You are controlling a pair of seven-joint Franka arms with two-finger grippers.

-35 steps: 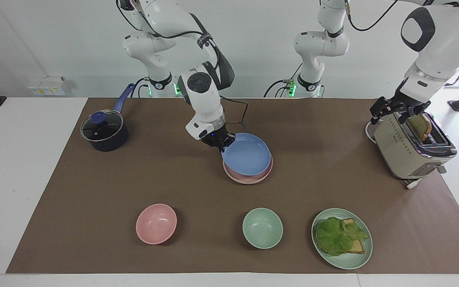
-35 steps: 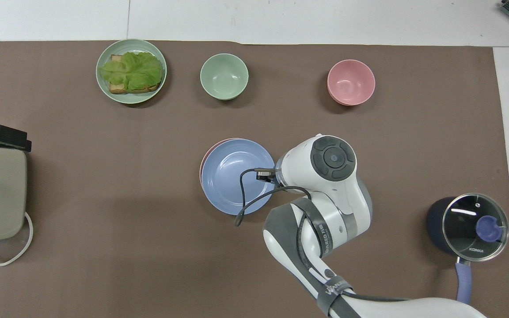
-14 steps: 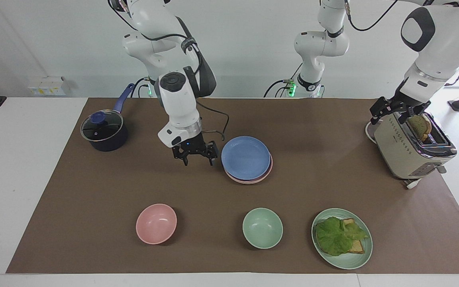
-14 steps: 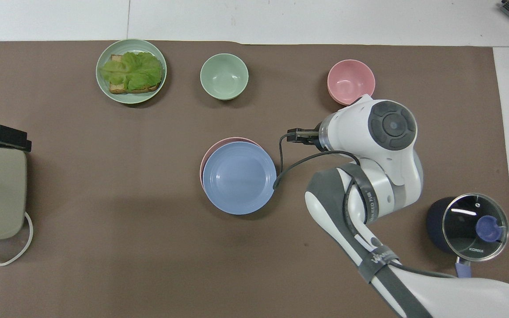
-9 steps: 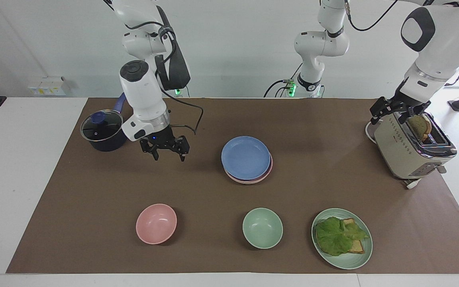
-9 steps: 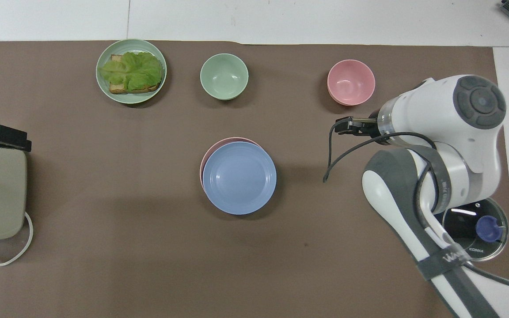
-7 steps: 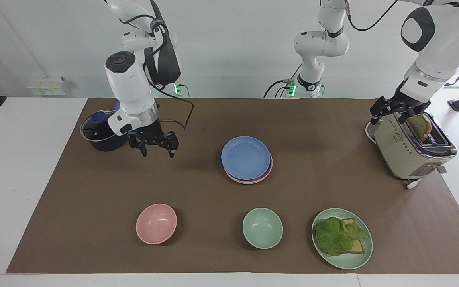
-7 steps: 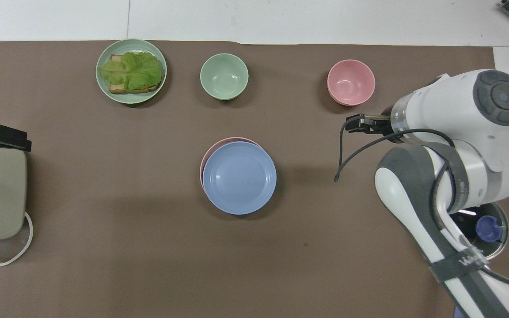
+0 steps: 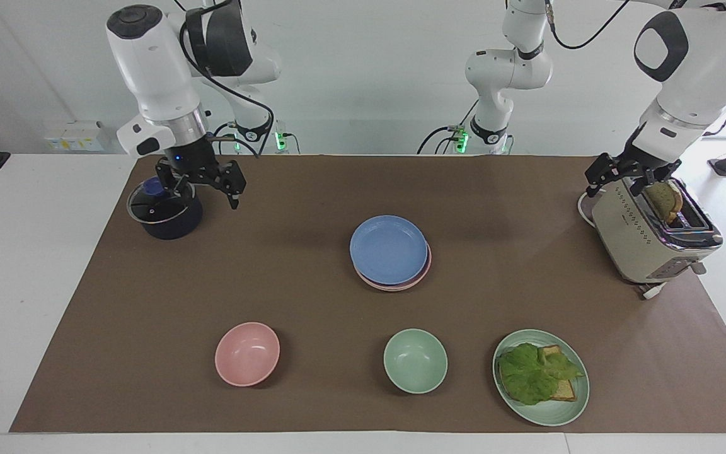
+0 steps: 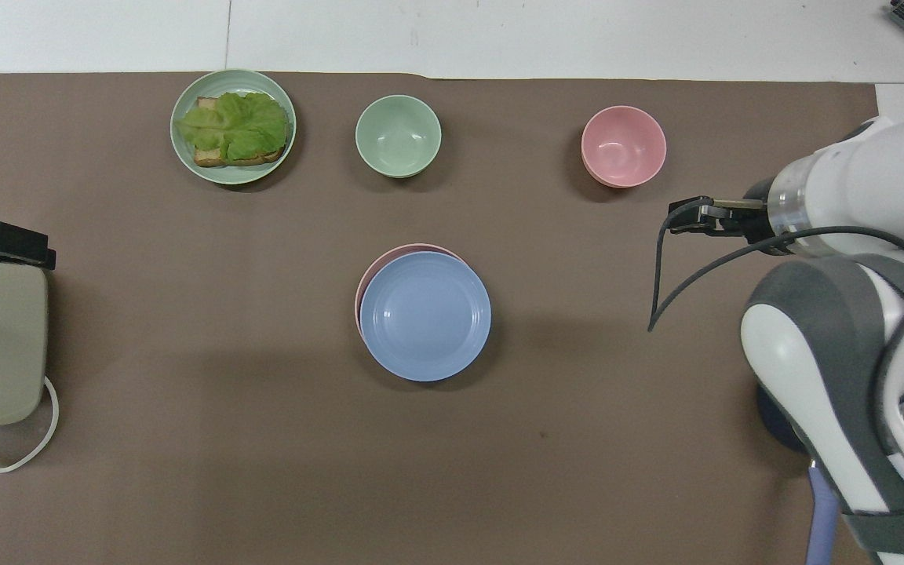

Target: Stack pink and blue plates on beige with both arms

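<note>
Facing view: right claw (image 9: 202,189) open above pot (image 9: 164,214), left claw (image 9: 631,176) open over toaster (image 9: 653,236)

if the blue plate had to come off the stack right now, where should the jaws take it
Probably by the raised rim. The blue plate lies flat and shallow on the pink plate, offset toward the robots and the right arm's end, so its edge overhangs there. Coming down from above on that side, one finger inside the rim and one outside, looks best. The right gripper, open over the saucepan, is the closer one.
</note>
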